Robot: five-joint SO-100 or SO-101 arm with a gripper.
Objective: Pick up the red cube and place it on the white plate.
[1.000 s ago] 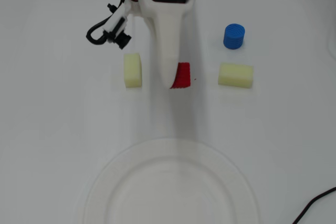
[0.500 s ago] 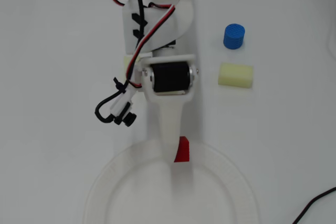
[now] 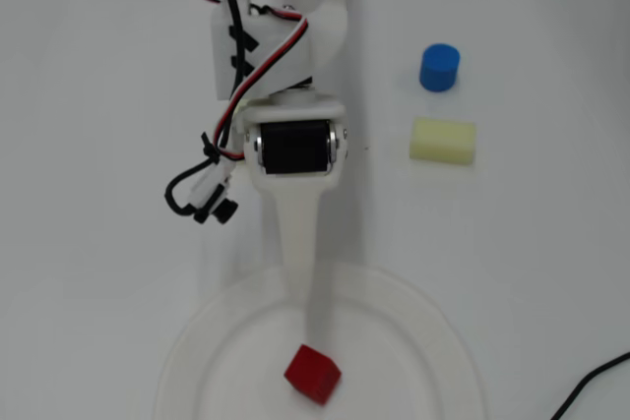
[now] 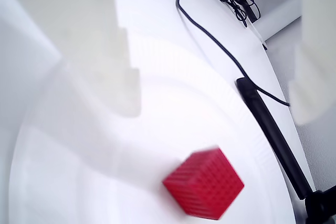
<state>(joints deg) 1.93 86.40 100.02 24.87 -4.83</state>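
Observation:
The red cube is dropping onto the white plate near the plate's middle, at the bottom of the overhead view. My gripper hangs over the plate just behind the cube, its long white finger pointing at it. In the wrist view the cube falls free onto the plate, below and between the two blurred white fingers. The gripper is open and holds nothing. The cube looks slightly blurred.
A blue ridged cylinder and a pale yellow block stand to the right of the arm in the overhead view. A black cable enters at the bottom right. In the wrist view a black cable and a dark rod lie beyond the plate.

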